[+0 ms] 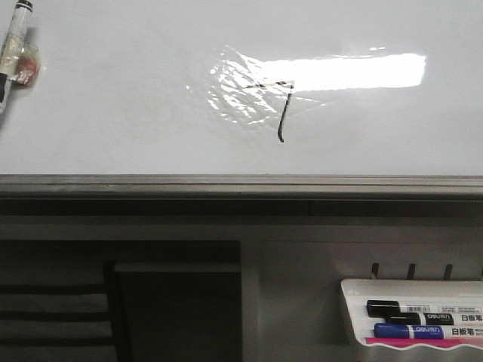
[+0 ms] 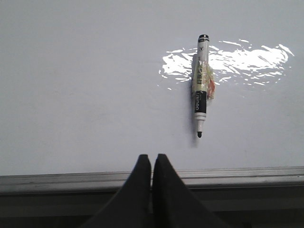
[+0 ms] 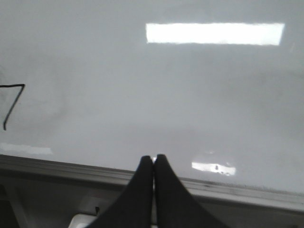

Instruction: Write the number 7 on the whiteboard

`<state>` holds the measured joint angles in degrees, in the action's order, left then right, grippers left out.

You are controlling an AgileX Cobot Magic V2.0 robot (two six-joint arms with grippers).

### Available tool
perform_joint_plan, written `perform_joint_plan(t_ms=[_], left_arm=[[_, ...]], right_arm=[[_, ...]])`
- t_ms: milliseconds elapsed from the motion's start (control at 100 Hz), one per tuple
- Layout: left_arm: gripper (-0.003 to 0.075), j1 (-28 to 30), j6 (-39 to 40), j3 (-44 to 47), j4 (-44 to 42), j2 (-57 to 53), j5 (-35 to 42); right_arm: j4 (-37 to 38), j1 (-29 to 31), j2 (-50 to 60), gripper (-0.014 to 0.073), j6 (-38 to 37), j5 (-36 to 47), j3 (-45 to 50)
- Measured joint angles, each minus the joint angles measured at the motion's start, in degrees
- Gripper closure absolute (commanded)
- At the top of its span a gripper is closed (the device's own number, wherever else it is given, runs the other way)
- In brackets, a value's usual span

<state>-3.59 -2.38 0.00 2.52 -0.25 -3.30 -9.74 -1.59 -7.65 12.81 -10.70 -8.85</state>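
Observation:
The whiteboard (image 1: 113, 105) fills the upper part of the front view, with its dark grey rail (image 1: 226, 185) below. A black number 7 (image 1: 281, 105) is drawn on it near the middle; it also shows in the right wrist view (image 3: 12, 105). An uncapped black-and-white marker (image 2: 201, 83) lies on the board, seen in the front view at the far left edge (image 1: 15, 45). My left gripper (image 2: 152, 159) is shut and empty, over the rail, apart from the marker. My right gripper (image 3: 153, 159) is shut and empty near the rail. Neither gripper shows in the front view.
A white marker tray (image 1: 355, 317) hangs below the board at the lower right, holding a black marker (image 1: 407, 309) and a blue marker (image 1: 411, 332). Bright light glare (image 1: 332, 72) lies across the board beside the 7.

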Motion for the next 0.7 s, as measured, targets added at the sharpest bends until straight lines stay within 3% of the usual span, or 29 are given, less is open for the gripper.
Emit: perform_joint_plan(t_ms=[200,700], left_arm=[[0.0741,0.0,0.1,0.0,0.0,0.0,0.0],[0.0741,0.0,0.1,0.0,0.0,0.0,-0.1]], right_arm=[[0.0,1.3,4.8,0.0665,0.0,6.3,9.4],[-0.1,1.3,8.3,0.0665,0.1,7.6,9.4]])
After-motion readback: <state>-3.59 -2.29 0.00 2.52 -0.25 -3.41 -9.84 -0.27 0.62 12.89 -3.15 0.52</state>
